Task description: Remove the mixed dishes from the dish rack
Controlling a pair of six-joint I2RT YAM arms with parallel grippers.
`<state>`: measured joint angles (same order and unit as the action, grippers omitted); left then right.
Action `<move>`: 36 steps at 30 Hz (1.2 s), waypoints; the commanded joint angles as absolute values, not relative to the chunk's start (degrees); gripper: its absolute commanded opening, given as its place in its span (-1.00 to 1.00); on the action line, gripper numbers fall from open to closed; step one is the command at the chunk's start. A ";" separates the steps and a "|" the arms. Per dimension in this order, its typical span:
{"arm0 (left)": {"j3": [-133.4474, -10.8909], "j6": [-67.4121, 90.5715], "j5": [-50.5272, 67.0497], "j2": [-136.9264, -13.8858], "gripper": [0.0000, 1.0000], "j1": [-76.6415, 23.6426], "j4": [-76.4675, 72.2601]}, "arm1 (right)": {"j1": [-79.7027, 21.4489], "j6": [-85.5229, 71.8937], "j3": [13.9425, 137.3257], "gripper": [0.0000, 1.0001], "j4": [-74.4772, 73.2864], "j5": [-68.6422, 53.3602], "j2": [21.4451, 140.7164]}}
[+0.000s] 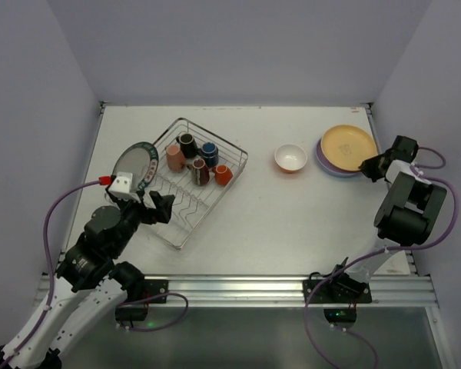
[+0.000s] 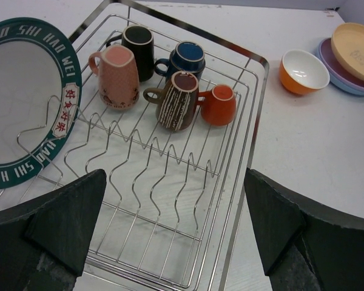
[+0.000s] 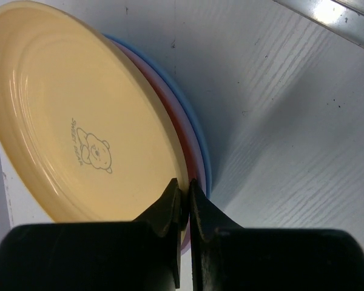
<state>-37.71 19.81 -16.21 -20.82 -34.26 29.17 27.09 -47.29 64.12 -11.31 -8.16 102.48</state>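
Observation:
The dish rack (image 1: pixel 186 206) holds a pattern-rimmed white plate (image 1: pixel 134 165) upright at its left end. At its far end stand several mugs: pink (image 2: pixel 116 76), black (image 2: pixel 138 50), blue (image 2: pixel 188 57), brown (image 2: pixel 178 100) and orange (image 2: pixel 219 104). My left gripper (image 2: pixel 175 182) hangs open over the rack's (image 2: pixel 258 115) bare near end. On the table to the right sit the orange bowl (image 1: pixel 290 158) and a plate stack. My right gripper (image 3: pixel 185 188) is shut on the rim of the yellow plate (image 3: pixel 79 121), which is tilted atop the lavender (image 3: pixel 183 142) and blue (image 3: pixel 198 142) plates.
White walls close in the table on the left, back and right. The plate stack (image 1: pixel 328 166) lies near the right wall. A metal rail (image 1: pixel 238 288) runs along the near edge by both arm bases.

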 commanded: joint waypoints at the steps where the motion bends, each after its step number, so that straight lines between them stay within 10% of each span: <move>1: -37.44 18.46 -15.56 -21.09 1.00 -34.54 25.84 | 27.07 -46.06 64.86 -1.00 -8.53 -7.29 102.30; 25: -37.53 18.63 -16.87 -20.13 1.00 -34.54 26.28 | 25.58 -45.88 63.37 -0.61 -9.05 -9.67 101.61; 36: -38.23 18.90 -18.89 -21.09 1.00 -34.45 26.72 | 25.14 -44.39 66.17 0.16 -13.62 -8.45 98.44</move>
<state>-37.60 19.84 -16.71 -20.67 -34.26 28.75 25.43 -46.26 63.70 -10.59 -9.98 101.25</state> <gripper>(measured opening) 0.997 0.567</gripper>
